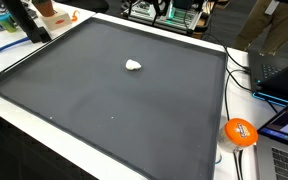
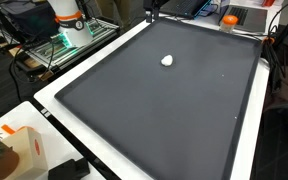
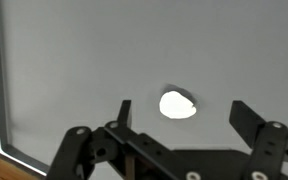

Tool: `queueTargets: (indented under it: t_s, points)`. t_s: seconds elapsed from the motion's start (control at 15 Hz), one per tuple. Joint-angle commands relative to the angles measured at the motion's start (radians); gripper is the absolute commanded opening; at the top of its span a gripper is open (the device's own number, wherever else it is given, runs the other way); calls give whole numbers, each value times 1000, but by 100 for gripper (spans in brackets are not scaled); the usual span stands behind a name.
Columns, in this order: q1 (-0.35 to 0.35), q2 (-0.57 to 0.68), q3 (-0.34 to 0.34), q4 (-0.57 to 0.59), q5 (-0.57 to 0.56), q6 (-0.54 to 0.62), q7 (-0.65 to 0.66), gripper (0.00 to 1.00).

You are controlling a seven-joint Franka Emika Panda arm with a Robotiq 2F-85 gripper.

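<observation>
In the wrist view alone, the spread claw [image 3: 180,108] flanks the white lump [image 3: 176,104].

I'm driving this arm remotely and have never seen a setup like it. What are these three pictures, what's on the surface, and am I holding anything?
You are steering one robot arm that ends in two fingers for grasping. Two of the pictures come from cameras that stand outside the robot and look at the same dark mat from different places. The third comes from a camera on the wrist. It looks down past the fingers, which are the black prongs along the bottom of that picture.

One small white lump lies on the mat, and both exterior views show it. In the wrist view it appears in the gap between the two fingers. They stand open and hold nothing. How high they are above the lump cannot be told from these pictures.
</observation>
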Motion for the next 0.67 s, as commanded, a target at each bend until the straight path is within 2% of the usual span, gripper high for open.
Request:
queueTargets:
  t_s: [0.0,0.4,0.6]
  points:
    - [17,0,-17,1,-2,-3,1,100]
    - [27,51,-7,46,-10,-14,53,100]
    - [37,116,-4,93,-10,-25,143,100]
